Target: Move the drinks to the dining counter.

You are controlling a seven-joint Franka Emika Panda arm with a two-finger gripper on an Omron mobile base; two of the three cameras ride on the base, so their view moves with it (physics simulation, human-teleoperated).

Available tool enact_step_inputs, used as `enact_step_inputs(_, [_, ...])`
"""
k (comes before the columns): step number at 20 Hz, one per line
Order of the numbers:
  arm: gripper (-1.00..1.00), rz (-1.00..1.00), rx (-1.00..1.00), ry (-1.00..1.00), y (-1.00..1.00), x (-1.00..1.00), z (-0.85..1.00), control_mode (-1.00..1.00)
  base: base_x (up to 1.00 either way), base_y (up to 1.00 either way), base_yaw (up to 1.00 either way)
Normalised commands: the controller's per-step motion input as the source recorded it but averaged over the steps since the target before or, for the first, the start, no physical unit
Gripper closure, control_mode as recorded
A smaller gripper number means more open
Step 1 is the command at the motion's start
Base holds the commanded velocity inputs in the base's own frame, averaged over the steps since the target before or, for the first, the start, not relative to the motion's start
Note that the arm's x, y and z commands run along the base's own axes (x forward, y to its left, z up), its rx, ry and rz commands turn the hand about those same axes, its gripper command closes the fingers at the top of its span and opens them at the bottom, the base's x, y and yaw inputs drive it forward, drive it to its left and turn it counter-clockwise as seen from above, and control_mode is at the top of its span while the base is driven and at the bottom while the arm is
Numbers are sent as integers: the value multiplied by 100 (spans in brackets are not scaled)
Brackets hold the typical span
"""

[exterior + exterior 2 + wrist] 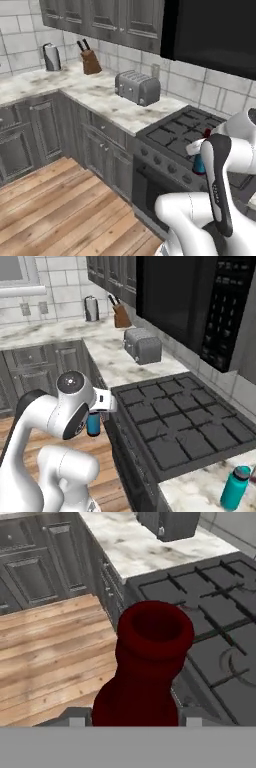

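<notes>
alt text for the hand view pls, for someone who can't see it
A dark red bottle stands between the gripper jaws, seen from above its open neck. Behind it lie a black stove, a marble counter and a wooden floor.

Robot arm (50, 421): glossy white rounded link shells joined by dark grey to black joints. One link carries a long black inset panel (218, 190) with a row of small pale marks down it. In the right base view, a round dark grey joint cap (72, 382) bears a small white centre disc at 12 o'clock of the link, with a dark grey housing below it. A white block (104, 401) at 3 o'clock of the cap shows small dark markings. The lower link is a smooth white cylinder.
</notes>
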Motion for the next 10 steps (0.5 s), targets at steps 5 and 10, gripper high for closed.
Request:
enact_step_inputs(5, [100,0,0,0,0,0,0,100,19,0,100])
enact_step_inputs(10, [100,0,0,0,0,0,0,100,18,0,100])
